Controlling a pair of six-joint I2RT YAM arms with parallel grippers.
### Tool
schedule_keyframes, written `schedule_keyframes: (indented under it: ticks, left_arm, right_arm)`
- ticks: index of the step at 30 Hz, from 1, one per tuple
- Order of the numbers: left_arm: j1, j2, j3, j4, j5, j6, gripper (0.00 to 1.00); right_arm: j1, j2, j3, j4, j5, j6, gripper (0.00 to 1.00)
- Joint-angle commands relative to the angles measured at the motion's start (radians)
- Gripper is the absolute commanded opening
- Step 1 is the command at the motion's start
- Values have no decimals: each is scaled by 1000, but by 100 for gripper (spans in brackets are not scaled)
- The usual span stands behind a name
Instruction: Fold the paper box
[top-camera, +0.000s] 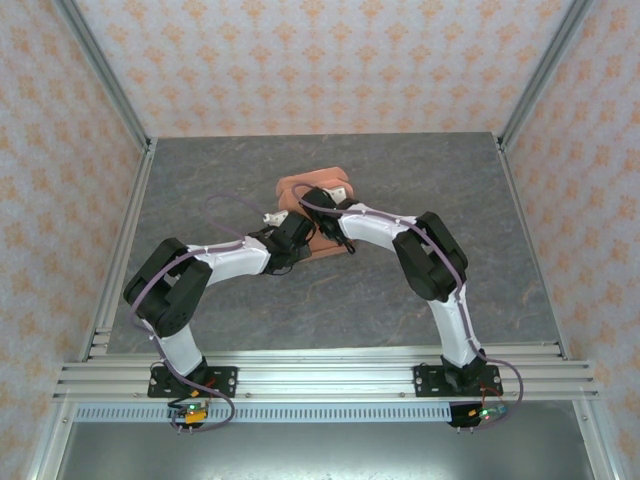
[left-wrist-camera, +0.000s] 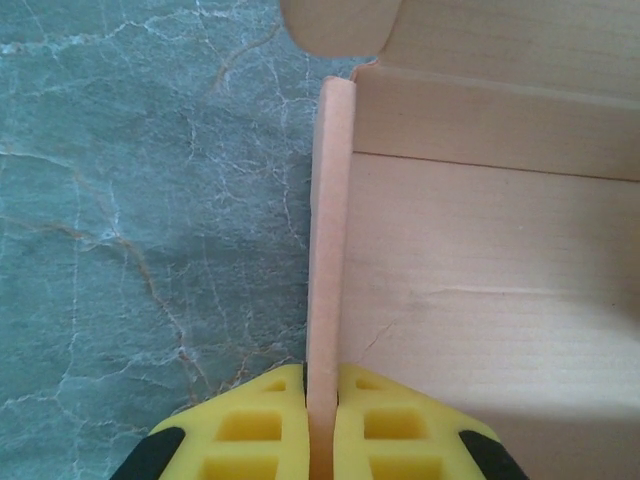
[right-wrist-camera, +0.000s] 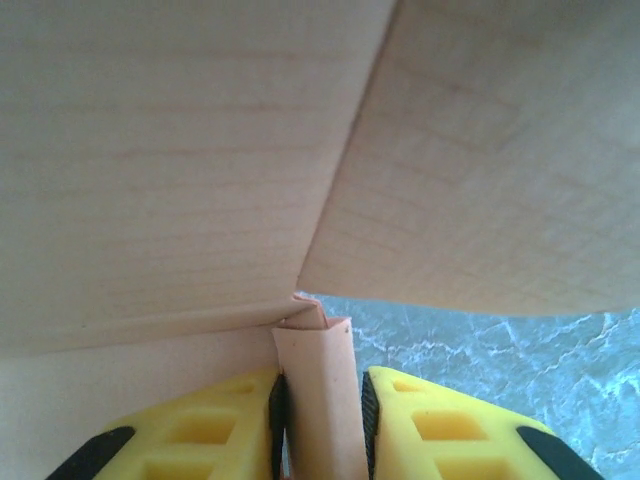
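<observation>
The paper box (top-camera: 312, 186) is salmon-orange cardboard, part folded, lying on the grey table just behind the centre. Both arms meet at its near side. My left gripper (top-camera: 296, 230) is shut on the thin upright edge of a side wall (left-wrist-camera: 330, 230), which runs straight up between the yellow fingers (left-wrist-camera: 250, 428); the box floor (left-wrist-camera: 480, 330) lies to the right of that wall. My right gripper (top-camera: 320, 204) holds a doubled-over wall strip (right-wrist-camera: 318, 390) between its yellow fingers (right-wrist-camera: 440, 430), with two large panels (right-wrist-camera: 170, 150) leaning overhead.
The grey marbled table (top-camera: 430, 180) stretches out on all sides of the box. Aluminium rails (top-camera: 130, 250) edge it left and right, with patterned walls behind. The arm bases sit on the near rail (top-camera: 320, 378).
</observation>
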Motion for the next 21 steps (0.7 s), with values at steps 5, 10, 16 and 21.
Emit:
schedule_keyframes:
  ticks: [5, 10, 16, 21]
  left_arm:
    - [-4, -1, 15, -17, -36, -14, 0]
    - [-5, 6, 20, -18, -35, -14, 0]
    - [-8, 12, 27, -21, -32, -15, 0]
    - [-11, 9, 27, -26, -37, -17, 0]
  right_arm:
    - [3, 137, 86, -103, 177, -11, 29]
    - [3, 170, 83, -106, 249, 3, 21]
    - [1, 109, 21, -32, 184, 43, 17]
    - [3, 34, -20, 25, 53, 98, 19]
